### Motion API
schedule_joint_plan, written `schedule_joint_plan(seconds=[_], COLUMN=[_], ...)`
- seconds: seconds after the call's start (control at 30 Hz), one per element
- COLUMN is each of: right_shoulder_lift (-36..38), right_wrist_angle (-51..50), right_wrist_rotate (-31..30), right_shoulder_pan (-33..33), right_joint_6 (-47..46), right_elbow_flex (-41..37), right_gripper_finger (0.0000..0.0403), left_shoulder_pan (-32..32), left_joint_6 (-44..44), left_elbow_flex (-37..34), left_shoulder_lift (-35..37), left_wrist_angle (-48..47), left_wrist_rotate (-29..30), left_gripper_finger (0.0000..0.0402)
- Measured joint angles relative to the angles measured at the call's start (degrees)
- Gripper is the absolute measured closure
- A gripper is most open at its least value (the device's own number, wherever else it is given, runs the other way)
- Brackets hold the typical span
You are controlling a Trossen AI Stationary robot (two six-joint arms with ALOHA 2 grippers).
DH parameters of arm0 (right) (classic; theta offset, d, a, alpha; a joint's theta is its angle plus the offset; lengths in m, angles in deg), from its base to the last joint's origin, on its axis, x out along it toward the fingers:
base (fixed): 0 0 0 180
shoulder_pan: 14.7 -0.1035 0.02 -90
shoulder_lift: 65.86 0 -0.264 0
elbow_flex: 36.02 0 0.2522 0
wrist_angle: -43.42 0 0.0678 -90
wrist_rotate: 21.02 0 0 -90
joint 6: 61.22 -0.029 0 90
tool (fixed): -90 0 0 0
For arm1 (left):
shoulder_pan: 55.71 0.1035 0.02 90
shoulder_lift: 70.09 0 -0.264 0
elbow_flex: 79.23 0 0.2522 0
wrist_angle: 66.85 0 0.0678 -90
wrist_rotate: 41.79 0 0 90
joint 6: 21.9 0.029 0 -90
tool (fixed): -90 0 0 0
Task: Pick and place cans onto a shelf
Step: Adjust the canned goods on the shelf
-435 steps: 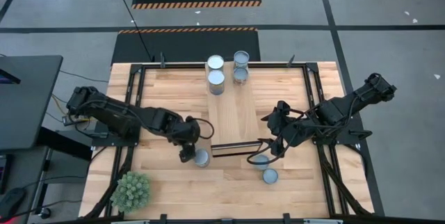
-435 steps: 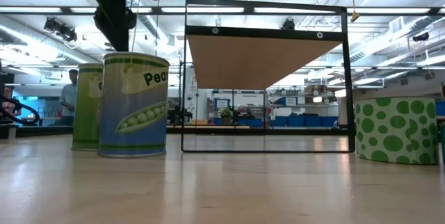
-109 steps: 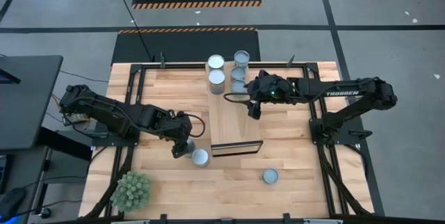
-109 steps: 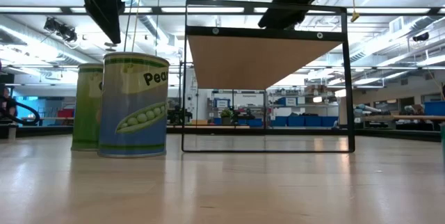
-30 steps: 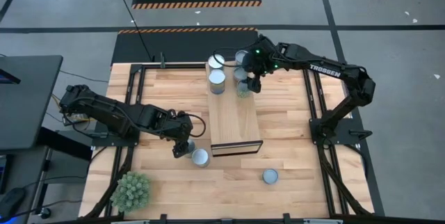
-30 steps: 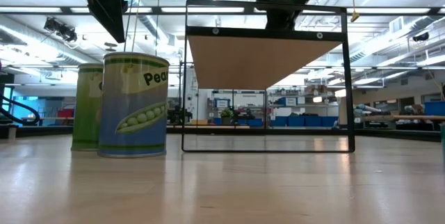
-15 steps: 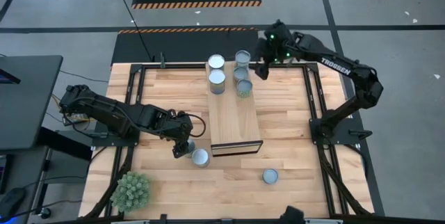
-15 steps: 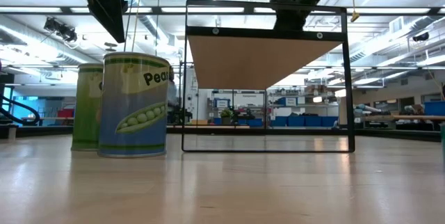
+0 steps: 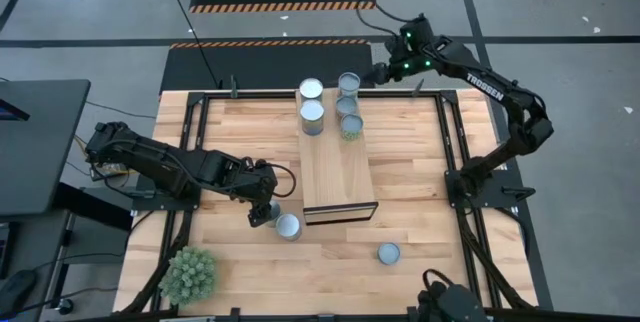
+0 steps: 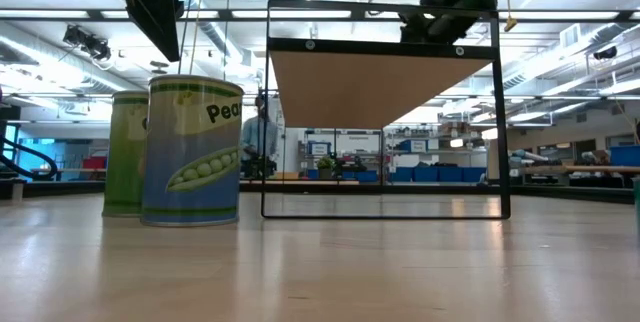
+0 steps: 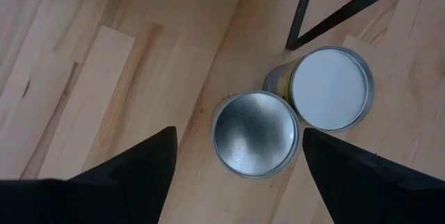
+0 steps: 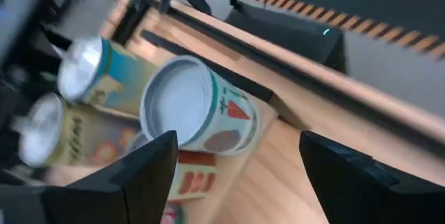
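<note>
- 5 cans (image 9: 350, 128) stand at the 12 o'clock end of the shelf (image 9: 338, 174); 3 wait on the counter (image 9: 420, 212), 2 at 7 o'clock and 1 (image 9: 388, 253) at 5 o'clock.
- The right pincer (image 9: 384, 70) hangs beyond the shelf's far end, jaws wide and empty: a placing looks just done.
- The left pincer (image 9: 262, 213) hovers over a can (image 11: 255, 133) touching its neighbour (image 11: 329, 88), jaws spread either side, gripping nothing.
- Next it likely must drop and close without knocking that neighbour.
- The cans are smooth metal cylinders with paper labels and brushed lids; the shelf is pale plank on a dark frame.
</note>
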Motion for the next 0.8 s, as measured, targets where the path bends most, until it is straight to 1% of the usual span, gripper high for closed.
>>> schedule_joint_plan(seconds=[0.17, 0.27, 0.4, 0.57, 0.8], right_shoulder_lift=[0.01, 0.0, 0.0, 0.0, 0.0], right_wrist_angle=[6.43, 13.06, 19.14, 21.74, 23.98], right_wrist_rotate=[4.66, 7.87, 8.3, 8.56, 9.85], right_shoulder_pan=[1.34, 1.46, 1.41, 1.41, -0.12], right_joint_6=[-12.55, -18.93, -24.31, -27.76, -29.16], right_elbow_flex=[-4.78, -7.4, -9.54, -10.88, -10.88], right_gripper_finger=[0.0095, 0.0095, 0.0095, 0.0095, 0.0095], left_shoulder_pan=[-0.02, 0.0, -0.01, -0.02, -0.02], left_joint_6=[0.46, 0.5, 0.25, -0.02, -0.02], left_elbow_flex=[0.0, 0.0, 0.0, 0.0, 0.0], left_shoulder_lift=[0.0, 0.0, 0.0, 0.0, 0.0], left_wrist_angle=[0.0, 0.0, 0.0, 0.0, 0.0], left_wrist_rotate=[-0.01, -0.01, -0.01, 0.0, -0.01], left_gripper_finger=[0.0086, 0.0086, 0.0086, 0.0086, 0.0086])
